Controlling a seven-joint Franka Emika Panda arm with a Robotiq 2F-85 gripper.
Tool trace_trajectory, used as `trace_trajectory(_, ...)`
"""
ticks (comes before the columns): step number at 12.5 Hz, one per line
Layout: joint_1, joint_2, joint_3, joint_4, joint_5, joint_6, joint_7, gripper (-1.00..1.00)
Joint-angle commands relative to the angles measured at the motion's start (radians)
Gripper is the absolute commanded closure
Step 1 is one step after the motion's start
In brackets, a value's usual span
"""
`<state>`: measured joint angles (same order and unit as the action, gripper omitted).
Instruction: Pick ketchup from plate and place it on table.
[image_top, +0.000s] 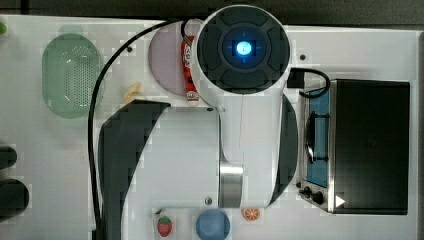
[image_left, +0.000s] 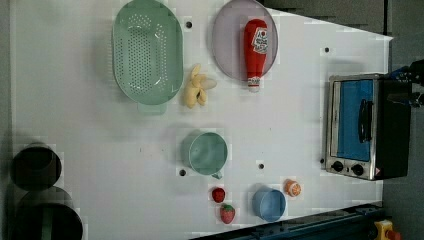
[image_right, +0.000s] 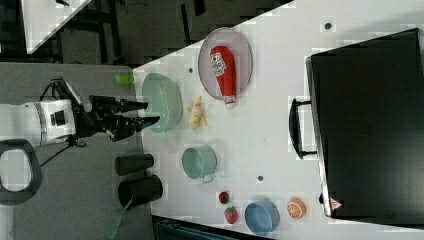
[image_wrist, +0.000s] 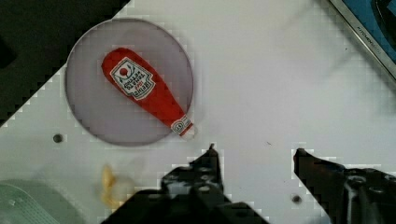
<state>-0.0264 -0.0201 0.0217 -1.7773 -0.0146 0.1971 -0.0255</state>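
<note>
Gripper (image_wrist: 254, 151) above desk (image_wrist: 280, 84), fingers apart, holding nothing.
Ketchup (image_wrist: 144, 95) lies flat on plate (image_wrist: 88, 116), cap over its rim.

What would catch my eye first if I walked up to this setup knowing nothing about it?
Probably the bright red ketchup bottle lying flat on the pale plate, its cap poking just past the rim, near the far edge of the white table in the left view. Next, the silver toaster oven with its blue door at the left view's right. In the wrist view, the robot's black hand hangs open above the bare table, empty.
</note>
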Motion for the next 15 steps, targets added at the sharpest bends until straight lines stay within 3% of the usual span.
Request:
trace_trajectory(1, -0.103, -0.190, 0.045, -0.042, 0.027, -0.196, 0.030, -0.60)
trace_trajectory(3, -0.101, -0.183, 0.052, -0.048, 0.027, -0.192, 0.028, -0.99)
trace_trajectory(9, -0.083, -0.051, 0.106, -0.051, 0.027, -0.145, -0.006, -1.00)
trace_trajectory(15, -0.062, 0.172, 0.135, -0.050, 0.026, 0.060, -0.235, -1.00)
